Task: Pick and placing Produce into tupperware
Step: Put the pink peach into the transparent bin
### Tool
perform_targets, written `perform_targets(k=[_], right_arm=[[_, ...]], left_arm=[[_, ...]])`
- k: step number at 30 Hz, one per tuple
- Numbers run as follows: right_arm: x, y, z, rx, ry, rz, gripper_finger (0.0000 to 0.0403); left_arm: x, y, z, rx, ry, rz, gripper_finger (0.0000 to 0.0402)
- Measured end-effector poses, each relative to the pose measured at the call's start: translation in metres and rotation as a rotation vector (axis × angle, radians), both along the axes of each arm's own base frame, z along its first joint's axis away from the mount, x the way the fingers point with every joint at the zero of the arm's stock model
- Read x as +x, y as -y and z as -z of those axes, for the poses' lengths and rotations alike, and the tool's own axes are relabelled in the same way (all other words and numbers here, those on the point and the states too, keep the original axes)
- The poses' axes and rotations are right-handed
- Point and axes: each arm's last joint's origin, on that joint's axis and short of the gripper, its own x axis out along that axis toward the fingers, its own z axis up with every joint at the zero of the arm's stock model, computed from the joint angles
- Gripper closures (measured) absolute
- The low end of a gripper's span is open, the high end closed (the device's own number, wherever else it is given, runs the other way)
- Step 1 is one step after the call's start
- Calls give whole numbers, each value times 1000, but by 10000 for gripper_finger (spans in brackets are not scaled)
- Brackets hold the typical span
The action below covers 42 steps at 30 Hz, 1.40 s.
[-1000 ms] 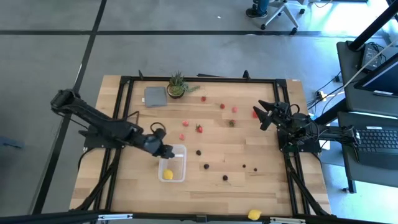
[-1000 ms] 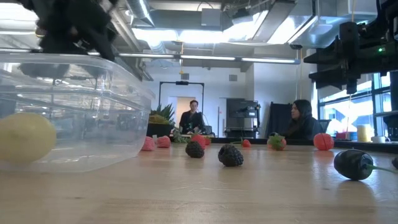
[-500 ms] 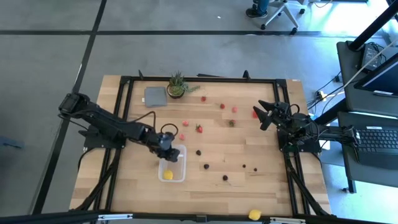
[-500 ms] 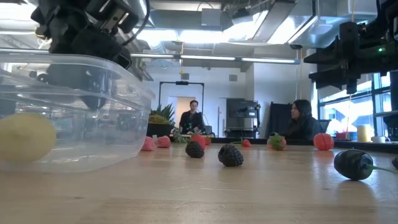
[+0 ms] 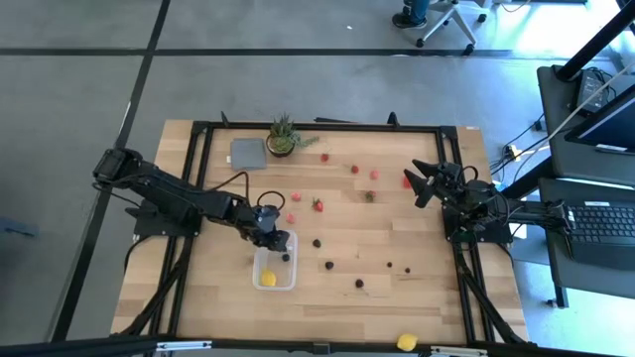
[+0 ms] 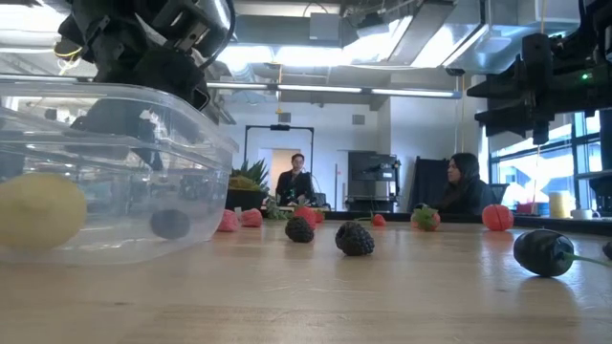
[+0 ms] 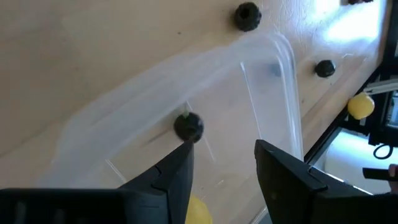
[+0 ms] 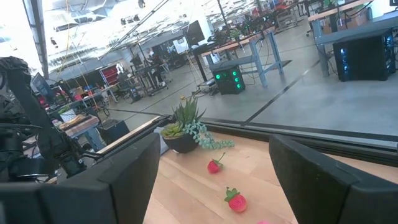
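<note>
Tupperware (image 5: 275,268) holding a lemon (image 5: 268,279) and dark berry (image 5: 285,258)
Left pincer (image 5: 266,230) is held open, empty, over its rim; right pincer (image 5: 419,182) is spread wide.

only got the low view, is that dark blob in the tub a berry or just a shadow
Observer: A berry. The left wrist view shows it lying on the tub floor, apart from the lemon.
Operator: left gripper holding anything
Observer: No. The left gripper is open and empty, above the tub's plant-side end.
Operator: any lemons left outside
Observer: One second lemon sits at the table's near edge, out of your view. The right gripper waits open by the right edge.
</note>
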Motion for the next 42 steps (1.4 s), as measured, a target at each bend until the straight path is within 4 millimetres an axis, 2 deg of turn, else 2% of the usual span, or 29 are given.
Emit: perform_targets(k=[4, 8, 13, 17, 24, 27, 31, 34, 38, 42], right_arm=[[0, 0, -2, -4, 19, 0, 100], [-1, -1, -9, -52, 61, -25, 100], [0, -4, -18, -158, 73, -148, 100], [-2, -6, -34, -162, 48, -204, 100], [-1, -7, -76, -168, -22, -238, 100], [7, -6, -91, -179, -92, -244, 100], [23, -5, -104, -167, -166, -251, 100], [38, -4, -107, -154, -223, -256, 100], [58, -3, -99, -117, -308, -263, 100], [72, -2, -90, -6, -323, -261, 100]], left_arm=[[0, -2, -11, 42, 65, 13, 243], [3, -4, -42, 155, 214, 11, 249], [-3, -11, -85, 460, 391, -2, 254], [-16, -18, -103, 688, 371, 12, 253], [-41, -29, -103, 907, 168, -38, 242], [-45, -31, -98, 938, 100, -21, 241], [-44, -30, -97, 939, 91, -17, 245], [-44, -30, -97, 931, 96, -10, 250], [-44, -31, -97, 939, 90, 4, 252], [-44, -33, -97, 1026, 67, 115, 249]])
